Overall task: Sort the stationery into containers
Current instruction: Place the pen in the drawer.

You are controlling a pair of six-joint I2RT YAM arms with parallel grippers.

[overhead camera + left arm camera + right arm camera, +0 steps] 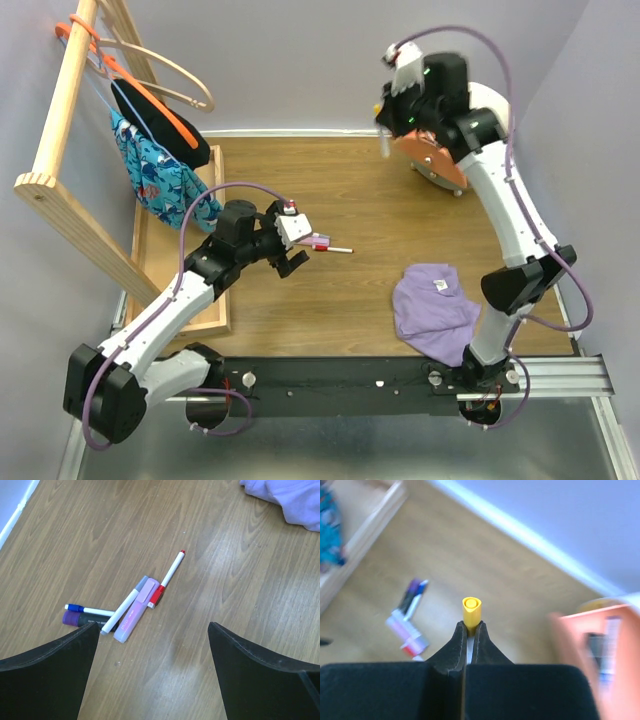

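Fingers (451, 652) of the right gripper (471, 626) are pressed together on a yellow marker (471, 609). It points end-on at the wrist camera, so only its round tip and a short length of barrel show; the rest, a long pale barrel, sticks out below the fingers. To the right of that gripper and lower down sits an orange drawer (600, 645), badly blurred and cut by the frame edge. Something dark and something blue lie in it, but I cannot tell what they are. From overhead, the drawer unit (440, 170) is mostly hidden behind the right arm, with only a curved orange part showing.

The left gripper (298, 250) hangs with its jaws spread wide, holding nothing. Just ahead of its fingertips, on the wooden table (240, 580), lies a small heap of stationery. A red-tipped white pen (171, 572) touches a lilac highlighter (131, 617), and a grey-capped white pen (121, 612) lies against the highlighter's other side. Under them are a blue-tipped pen (80, 608) and a purple-ended dark marker (75, 619), each partly covered. Farther ahead and to the right, a purple cloth (285, 500) is cut off by the frame corner.
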